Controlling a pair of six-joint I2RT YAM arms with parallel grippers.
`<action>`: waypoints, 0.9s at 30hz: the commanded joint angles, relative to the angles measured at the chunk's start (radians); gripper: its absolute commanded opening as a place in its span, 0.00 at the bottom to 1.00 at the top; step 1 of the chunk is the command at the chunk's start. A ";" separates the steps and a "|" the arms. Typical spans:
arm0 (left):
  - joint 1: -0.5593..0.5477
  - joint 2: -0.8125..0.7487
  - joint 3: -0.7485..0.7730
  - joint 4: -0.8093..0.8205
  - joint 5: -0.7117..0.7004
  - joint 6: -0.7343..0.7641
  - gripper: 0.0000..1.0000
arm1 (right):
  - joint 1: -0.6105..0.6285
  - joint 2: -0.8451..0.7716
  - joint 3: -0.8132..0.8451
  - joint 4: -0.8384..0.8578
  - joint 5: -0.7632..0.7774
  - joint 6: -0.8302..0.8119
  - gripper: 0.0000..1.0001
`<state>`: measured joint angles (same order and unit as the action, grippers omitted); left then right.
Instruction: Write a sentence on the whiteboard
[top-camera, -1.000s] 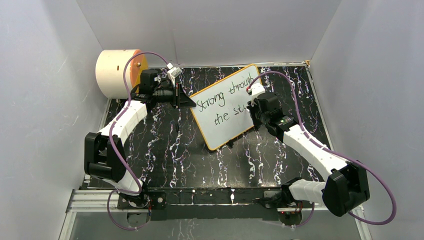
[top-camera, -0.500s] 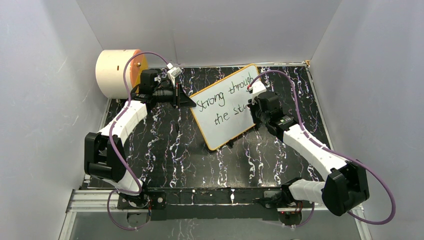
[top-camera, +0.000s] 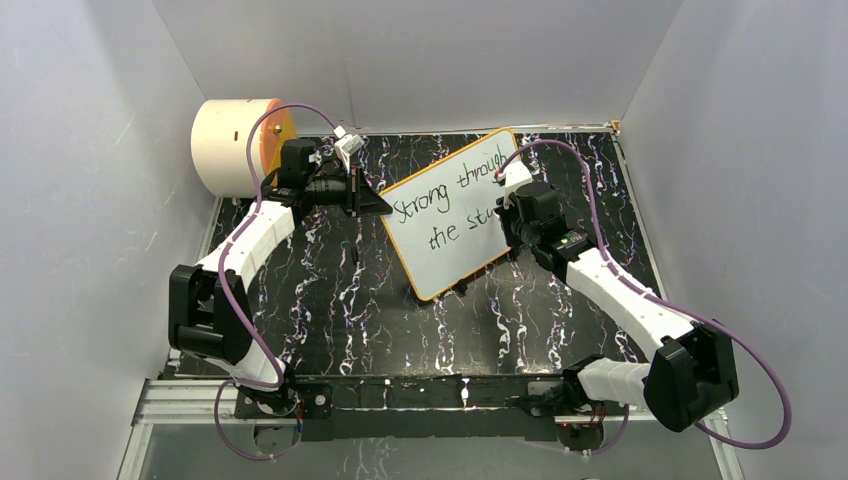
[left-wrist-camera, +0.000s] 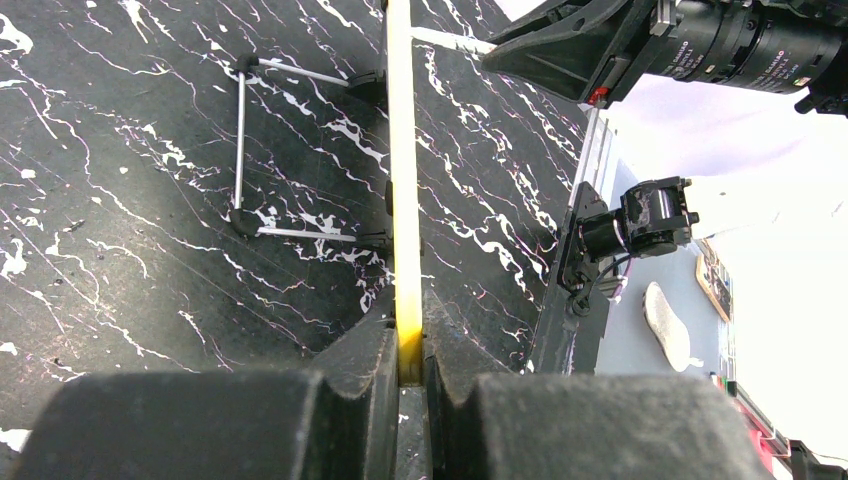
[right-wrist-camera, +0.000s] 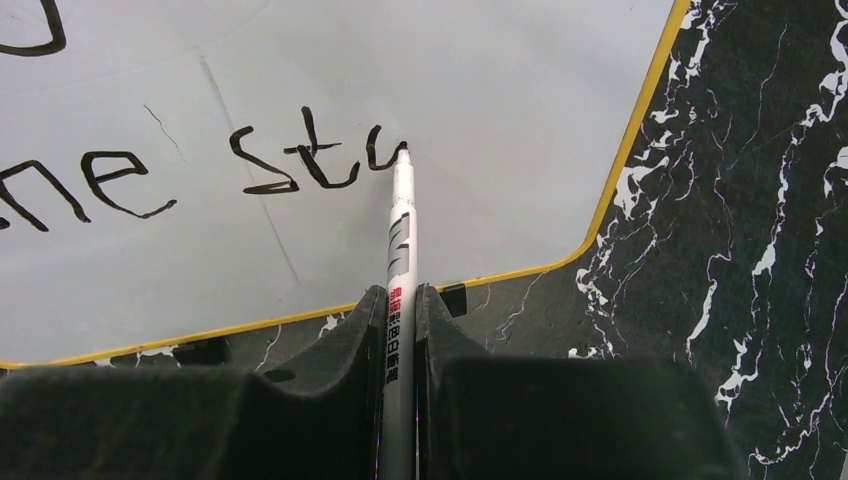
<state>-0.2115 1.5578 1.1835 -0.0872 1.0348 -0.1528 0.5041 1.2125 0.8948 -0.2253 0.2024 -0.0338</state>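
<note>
Whiteboard (top-camera: 452, 258) long axis slants near-left to far-right; left fingers (left-wrist-camera: 352, 372) clamp its edge (right fingers (right-wrist-camera: 338, 345) grip marker (right-wrist-camera: 402, 235)).

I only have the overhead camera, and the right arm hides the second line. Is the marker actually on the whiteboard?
Observer: Yes. On the right wrist camera the marker tip meets the whiteboard at the end of a curved stroke after "St".
Operator: Is it gripped properly?
Observer: The right gripper is shut on the marker's barrel, which points straight ahead.
Operator: And the left side?
Observer: The left gripper is shut on the whiteboard's yellow frame, seen edge-on.
</note>
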 joint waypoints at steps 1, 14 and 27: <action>0.001 -0.045 -0.003 -0.023 0.028 0.019 0.00 | -0.006 -0.018 0.063 0.077 -0.016 -0.008 0.00; 0.001 -0.047 -0.003 -0.025 0.030 0.019 0.00 | -0.004 -0.024 0.067 0.047 -0.055 -0.006 0.00; 0.001 -0.042 -0.001 -0.024 0.032 0.018 0.00 | -0.005 -0.056 0.049 -0.010 -0.066 -0.013 0.00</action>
<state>-0.2115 1.5578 1.1835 -0.0872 1.0370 -0.1493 0.5030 1.2011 0.9092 -0.2409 0.1429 -0.0338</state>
